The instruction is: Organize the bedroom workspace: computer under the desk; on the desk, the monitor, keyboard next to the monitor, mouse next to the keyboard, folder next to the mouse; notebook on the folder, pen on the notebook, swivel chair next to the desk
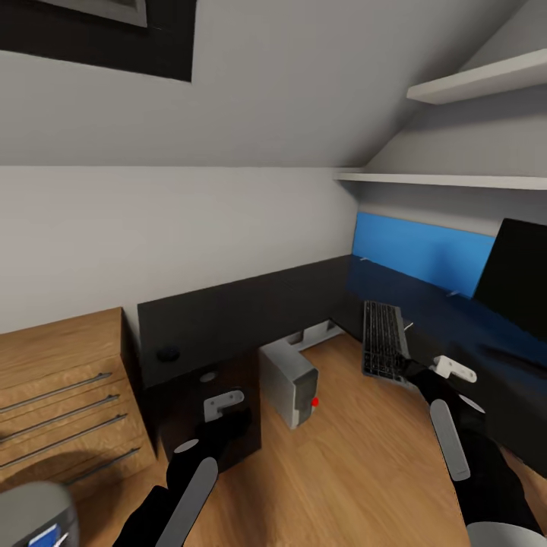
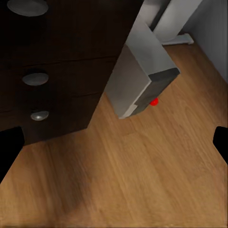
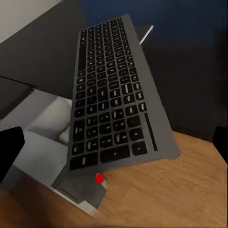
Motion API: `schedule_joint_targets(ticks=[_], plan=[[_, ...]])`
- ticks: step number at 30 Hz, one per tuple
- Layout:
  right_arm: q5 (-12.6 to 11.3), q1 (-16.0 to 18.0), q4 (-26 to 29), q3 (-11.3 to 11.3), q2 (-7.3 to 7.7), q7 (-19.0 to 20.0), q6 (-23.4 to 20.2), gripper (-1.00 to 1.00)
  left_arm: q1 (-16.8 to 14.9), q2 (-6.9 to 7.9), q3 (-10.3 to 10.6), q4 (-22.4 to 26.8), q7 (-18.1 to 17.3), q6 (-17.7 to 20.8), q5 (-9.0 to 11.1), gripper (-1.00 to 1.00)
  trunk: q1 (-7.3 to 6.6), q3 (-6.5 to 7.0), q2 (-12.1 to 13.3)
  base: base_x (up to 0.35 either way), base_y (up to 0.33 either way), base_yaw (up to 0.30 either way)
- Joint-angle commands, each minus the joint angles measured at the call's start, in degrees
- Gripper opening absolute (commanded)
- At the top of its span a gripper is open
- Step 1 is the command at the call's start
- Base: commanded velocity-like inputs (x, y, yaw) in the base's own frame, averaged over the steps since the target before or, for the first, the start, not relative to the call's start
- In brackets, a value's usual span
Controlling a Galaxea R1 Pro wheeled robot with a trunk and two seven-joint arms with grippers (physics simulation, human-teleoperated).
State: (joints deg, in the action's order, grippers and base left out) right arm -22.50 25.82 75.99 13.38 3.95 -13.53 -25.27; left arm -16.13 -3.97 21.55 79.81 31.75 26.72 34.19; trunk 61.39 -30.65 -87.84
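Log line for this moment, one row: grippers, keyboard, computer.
left gripper: open, empty | right gripper: open, near keyboard | keyboard: on desk, overhanging its edge | computer: floor, under desk

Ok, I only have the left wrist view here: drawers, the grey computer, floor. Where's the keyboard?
Observer: The keyboard lies on the desk left of the monitor, with its near end hanging past the desk's edge.
Operator: Is the right claw holding it?
Observer: No. The right claw is open, pointed at that overhanging end and gripping nothing.
Operator: And the mouse?
Observer: The mouse sits on the desk's left end, above the drawers.
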Motion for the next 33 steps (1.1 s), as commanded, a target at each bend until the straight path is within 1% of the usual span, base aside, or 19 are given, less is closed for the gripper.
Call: schedule_joint_targets(ticks=[1,6,15,21,33], plan=[[-0.6,0.0,0.1,-0.1,0.01,-0.4,-0.2,1.0,0.0,0.02,0.1,0.1,0.5,0.1,0.5,1.0,-0.03,-0.06,0.0,-0.275,0.206,-0.294],[-0.6,0.0,0.0,-0.1,-0.04,-0.4,-0.1,1.0,0.0,0.02,0.1,0.1,0.5,0.1,0.6,1.0,-0.03,-0.06,0.0,-0.205,0.248,-0.295],[-0.6,0.0,-0.1,-0.1,-0.44,-0.4,0.0,1.0,0.0,0.02,0.1,0.1,0.4,0.1,0.6,1.0,-0.03,-0.06,0.0,-0.046,0.286,-0.297],[-0.5,0.0,-0.1,-0.1,-0.5,-0.4,0.0,1.0,0.0,0.02,0.1,0.1,0.5,0.1,0.6,1.0,-0.03,-0.06,0.0,-0.005,0.069,-0.297],[-0.5,0.0,-0.1,-0.1,-0.52,-0.4,0.0,1.0,0.0,0.02,0.1,0.1,0.5,0.2,0.6,1.0,-0.03,-0.06,0.0,0.0,0.007,-0.297]])
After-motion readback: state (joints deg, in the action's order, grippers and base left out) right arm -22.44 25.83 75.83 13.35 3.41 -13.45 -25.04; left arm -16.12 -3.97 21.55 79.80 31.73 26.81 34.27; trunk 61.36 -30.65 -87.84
